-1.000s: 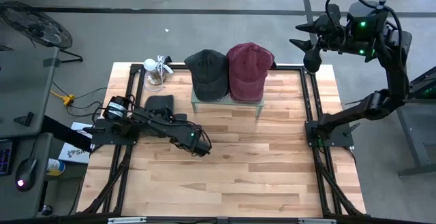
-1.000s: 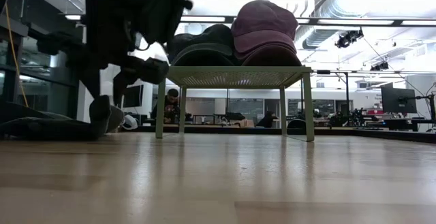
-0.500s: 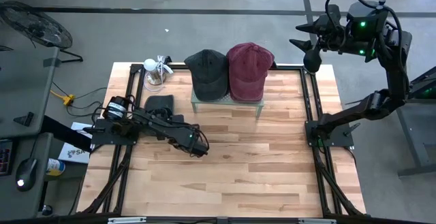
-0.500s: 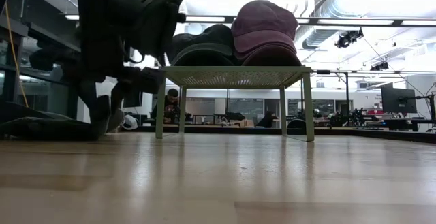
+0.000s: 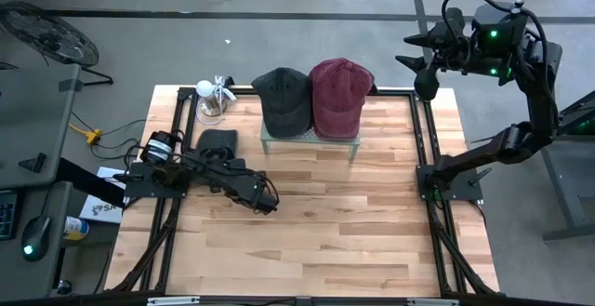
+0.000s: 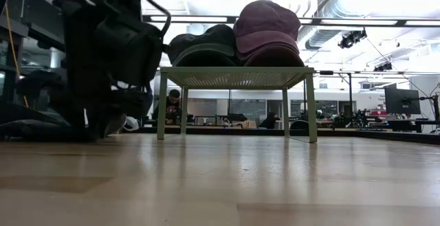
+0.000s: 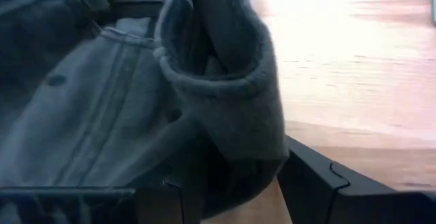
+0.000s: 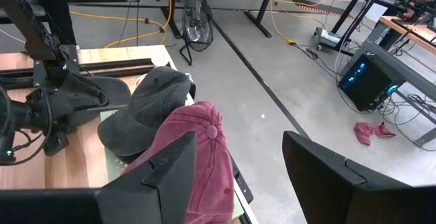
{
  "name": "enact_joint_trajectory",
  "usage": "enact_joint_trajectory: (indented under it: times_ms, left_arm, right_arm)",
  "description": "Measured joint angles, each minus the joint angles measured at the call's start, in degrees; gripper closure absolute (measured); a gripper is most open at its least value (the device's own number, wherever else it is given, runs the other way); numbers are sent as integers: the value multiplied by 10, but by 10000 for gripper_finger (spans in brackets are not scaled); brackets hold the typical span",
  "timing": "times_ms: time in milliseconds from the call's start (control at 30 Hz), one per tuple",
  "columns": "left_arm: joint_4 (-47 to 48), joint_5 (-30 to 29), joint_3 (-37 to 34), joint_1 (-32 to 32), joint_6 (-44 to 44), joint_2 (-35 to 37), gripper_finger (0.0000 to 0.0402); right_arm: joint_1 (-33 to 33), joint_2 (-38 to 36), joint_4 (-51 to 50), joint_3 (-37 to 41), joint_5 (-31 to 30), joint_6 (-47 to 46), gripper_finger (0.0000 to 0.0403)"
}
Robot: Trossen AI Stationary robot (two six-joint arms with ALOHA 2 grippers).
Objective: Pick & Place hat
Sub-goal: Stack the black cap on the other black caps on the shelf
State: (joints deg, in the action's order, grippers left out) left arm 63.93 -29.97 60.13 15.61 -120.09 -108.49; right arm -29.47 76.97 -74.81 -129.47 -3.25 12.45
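Observation:
A dark grey hat lies flat on the table's left part; the low view shows it as a low dark mound. My left gripper is open at its near right edge. In the left wrist view the hat fills the left and middle of the picture, and a raised fold of its rim stands between my fingers. Another dark hat and a maroon hat sit side by side on a green stand. My right gripper is open, high beyond the table's far right corner. My left gripper has the hat's raised rim fold between its open fingers, coming at it slanting down from the table's near right. The cloth lies against the inner side of one finger. The hat rests on the table. The other finger is hidden by the cloth.
The green stand stands on thin legs at the table's far middle. A clear jar with a white top sits in the table's far left corner. Black frame rails run along both sides. Bare wood covers the near half. A person sits far behind the table.
My left arm has drawn toward the table's left and sunk lower, closing in on the dark hat on the table. The hat has stayed where it was.

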Motion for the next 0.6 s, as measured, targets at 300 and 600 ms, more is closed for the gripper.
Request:
enact_joint_trajectory:
  times_ms: [300, 600]
  left_arm:
    - [-40, -10, -28, -1, 2, 2, 260]
    - [-30, 30, -2, 1, 109, 0, 389]
  right_arm:
    - [0, 0, 0, 0, 0, -10, 192]
    - [0, 0, -2, 0, 7, -11, 192]
